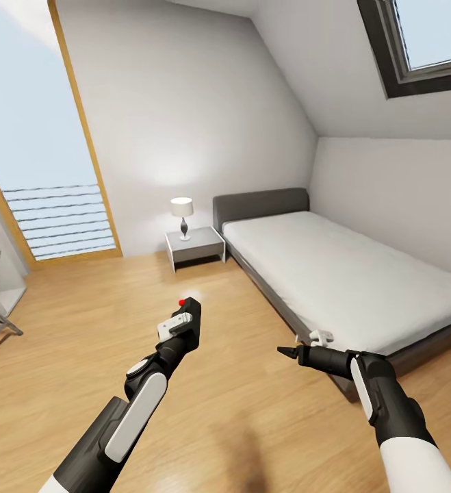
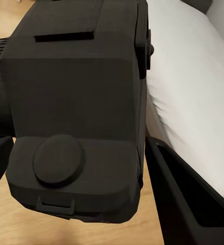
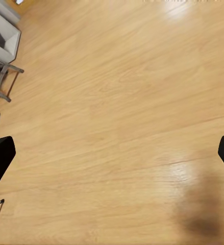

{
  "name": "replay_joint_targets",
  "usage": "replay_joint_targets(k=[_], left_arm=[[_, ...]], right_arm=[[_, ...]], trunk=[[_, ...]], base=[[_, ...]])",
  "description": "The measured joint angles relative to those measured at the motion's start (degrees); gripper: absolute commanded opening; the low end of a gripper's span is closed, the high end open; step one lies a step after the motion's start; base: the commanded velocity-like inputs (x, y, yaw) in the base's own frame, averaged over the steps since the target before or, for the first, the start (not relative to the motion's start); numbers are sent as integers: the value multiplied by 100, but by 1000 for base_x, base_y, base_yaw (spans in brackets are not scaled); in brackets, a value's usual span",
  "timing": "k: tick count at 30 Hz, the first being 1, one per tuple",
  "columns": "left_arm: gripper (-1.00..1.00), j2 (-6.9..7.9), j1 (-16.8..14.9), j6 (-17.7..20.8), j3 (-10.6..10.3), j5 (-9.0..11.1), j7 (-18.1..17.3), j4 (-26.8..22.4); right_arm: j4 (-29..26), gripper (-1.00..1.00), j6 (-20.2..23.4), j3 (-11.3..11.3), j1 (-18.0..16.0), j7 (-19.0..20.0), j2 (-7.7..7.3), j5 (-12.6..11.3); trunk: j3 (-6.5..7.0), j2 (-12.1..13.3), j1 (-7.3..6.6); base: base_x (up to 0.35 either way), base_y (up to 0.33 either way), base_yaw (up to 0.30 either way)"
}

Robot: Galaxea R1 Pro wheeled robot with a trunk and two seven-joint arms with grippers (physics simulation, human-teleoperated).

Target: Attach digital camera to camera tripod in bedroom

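Bedroom: wood floor point(image 1: 81, 322), bed point(image 1: 334, 274) far right, nightstand point(image 1: 195, 248) with lamp point(image 1: 182, 216) beside it. Digital camera point(image 2: 76, 117): clamped in my left hand point(image 1: 184, 322), held up over the floor at centre. Pickup done. My right hand point(image 3: 112, 153): spread wide, carrying nothing. Camera tripod: not yet located; attaching remains.
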Motion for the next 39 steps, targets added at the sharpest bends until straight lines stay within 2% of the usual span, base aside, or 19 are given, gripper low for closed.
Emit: replay_joint_targets(k=[8, 12, 14, 15, 16, 17, 18, 19, 21, 23, 25, 26, 27, 28, 29, 30, 33, 35, 39], left_arm=[[-100, 0, 0, 19, 1, 2, 18, 114], [-100, 4, 1, 86, -4, -12, 30, 740], [-100, 29, 3, 214, 0, 20, 40, 1148], [-100, 147, -2, 506, -10, 20, 33, 1547], [-100, 183, 2, 618, -9, 70, 35, 2376], [-100, 194, 2, 653, -10, 76, 33, 2686], [-100, 200, 0, 664, -12, 74, 29, 2665], [-100, 208, 2, 697, -9, 96, 21, 3063], [-100, 209, 2, 649, 5, 160, -3, 3914], [-100, 191, 0, 453, 18, 277, -29, 4632], [-100, 97, 0, 101, 28, 503, -63, 5323], [-100, -64, 10, -320, 32, 710, -128, 5971], [-100, -332, -3, -978, 26, 803, -346, 6883], [-100, -397, 10, -1197, 86, 845, -482, 7689], [-100, -415, 3, -1288, 91, 836, -559, 7893], [-100, -433, -5, -1421, -12, 806, -717, 7882], [-100, -370, 20, -1580, 10, 808, -990, 8046], [-100, -239, 134, -1651, 16, 814, -1183, 8107], [-100, -72, 383, -1693, 10, 798, -1419, 8139]], right_arm=[[97, 100, -19, -31, 0, -8, -2, -35], [730, 100, -66, -42, 0, -229, -40, -25], [1562, 100, -323, -38, 1, -574, -258, -1], [2459, 100, -1166, -4, -2, -1049, -679, -14], [3679, 100, -1712, 33, 2, -1212, -998, 14], [4276, 100, -2009, 52, 4, -1281, -1015, 15], [4599, 100, -2305, 54, -2, -1350, -1077, 10], [5159, 100, -2879, 80, 9, -1499, -1170, 58], [5659, 100, -3619, 95, -10, -1766, -1288, 211], [5883, 100, -4089, 115, 9, -2055, -1361, 458], [6013, 100, -4326, 133, 147, -2315, -1382, 666], [6080, 100, -4444, 142, 361, -2528, -1380, 783], [6125, 100, -4542, 137, 732, -2802, -1345, 869], [6138, 100, -4564, 134, 851, -2917, -1326, 887], [6141, 100, -4572, 127, 891, -2980, -1318, 891], [6145, 100, -4589, 127, 947, -3110, -1307, 893], [6151, 100, -4647, 120, 1010, -3386, -1287, 889], [6154, 100, -4711, 120, 1072, -3610, -1242, 889], [6155, 100, -4752, 120, 1187, -3756, -1158, 894]], trunk=[[144, 321, -176], [215, 482, -263], [250, 563, -307], [271, 601, -330], [286, 642, -351], [303, 683, -373], [323, 722, -396], [339, 762, -418], [376, 843, -461], [412, 923, -505], [447, 1003, -549], [465, 1043, -571], [484, 1083, -593], [501, 1123, -615], [519, 1163, -637], [539, 1203, -659], [592, 1324, -725], [627, 1404, -769], [700, 1565, -857]], base=[[0, 0, 0], [0, 0, 0], [0, 0, 0], [0, 0, 0], [0, 0, 0], [0, 0, 0], [0, 0, 0], [0, 0, 0], [0, 0, 0], [0, 0, 0], [0, 0, 0], [0, 0, 0], [0, 0, 0], [0, 0, 0], [0, 0, 0], [0, 0, 0], [0, 0, 0], [0, 0, 0], [0, 0, 0]])
